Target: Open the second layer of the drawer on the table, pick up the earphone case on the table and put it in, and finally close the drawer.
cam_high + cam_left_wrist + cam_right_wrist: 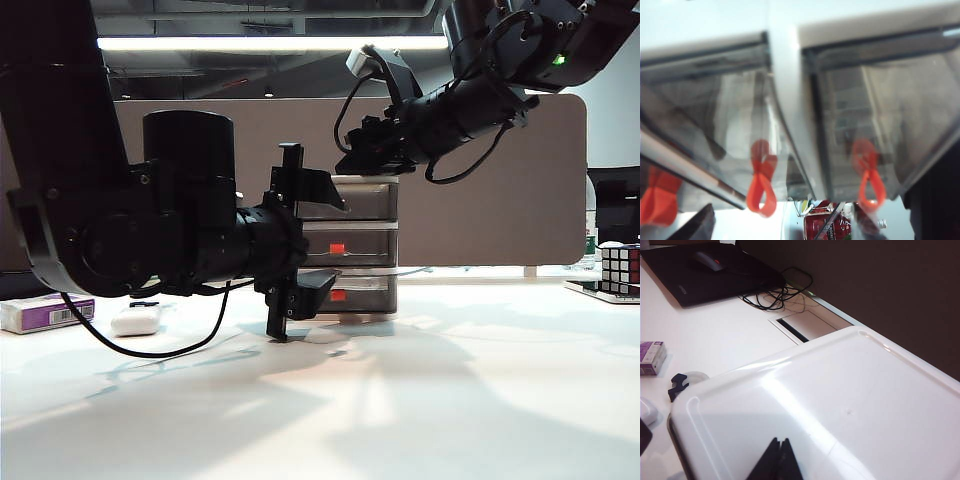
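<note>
Because the left arm's bulky black body fills the near side of the exterior view, the left part of the drawer (362, 245) is hidden, and only two orange-red handles show there; the top tier's handle is behind the left gripper (297, 235). That gripper stands turned on edge in front of the unit, its two black fingers spread one above the other, pinching nothing. Its own camera is blurred: three looped orange handles (762, 184) appear on smoky translucent fronts, one cut off at the frame's edge. All three tiers look shut, the second layer (352, 243) among them.

Over the unit's glossy white top (840, 405) hangs the right gripper (368, 160); its two dark fingertips (776, 462) sit pressed together, holding nothing.

One earphone case (136, 320), a smooth white pebble, lies on the table (420, 400) just beside one purple-and-white box (45, 313), well left of the unit. A cube puzzle (621, 268) is cut off at the right edge.
</note>
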